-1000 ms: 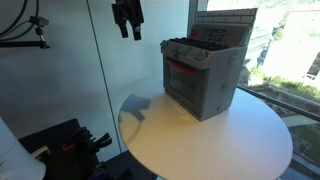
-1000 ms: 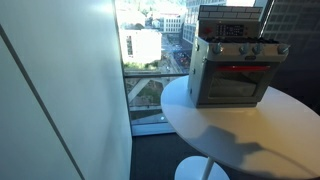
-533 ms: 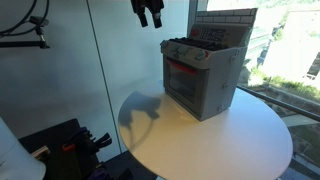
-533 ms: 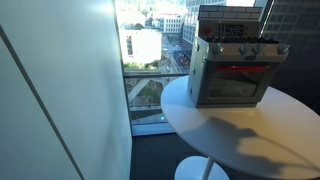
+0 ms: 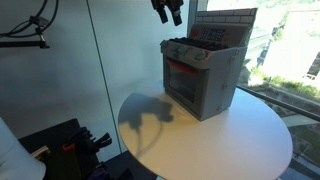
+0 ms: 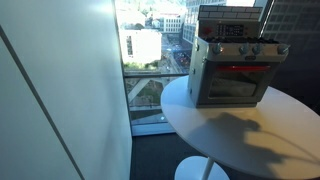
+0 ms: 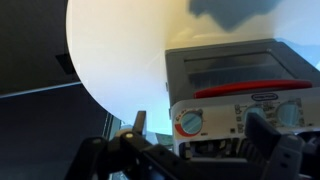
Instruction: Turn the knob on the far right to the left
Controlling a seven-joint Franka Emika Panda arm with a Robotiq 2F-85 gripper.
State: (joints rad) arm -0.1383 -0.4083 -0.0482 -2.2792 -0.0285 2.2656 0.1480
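Hangs high by oven (image 5: pixel 205 80) with pincer (image 5: pixel 170 17) apart; may settle on a wrong knob (image 7: pixel 188 122) or shove the light oven across surface (image 5: pixel 250 140).

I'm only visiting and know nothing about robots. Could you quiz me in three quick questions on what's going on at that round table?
1. True or false: the claw is touching the toy oven.
2. Pick one: the toy oven stands on A) a round white table, B) a square wooden desk, C) the floor.
3. Fill in: in the wrist view, the handle across the oven door is ___ in colour.

Key: 1 false, the claw hangs above the oven and apart from it; 2 A; 3 red.
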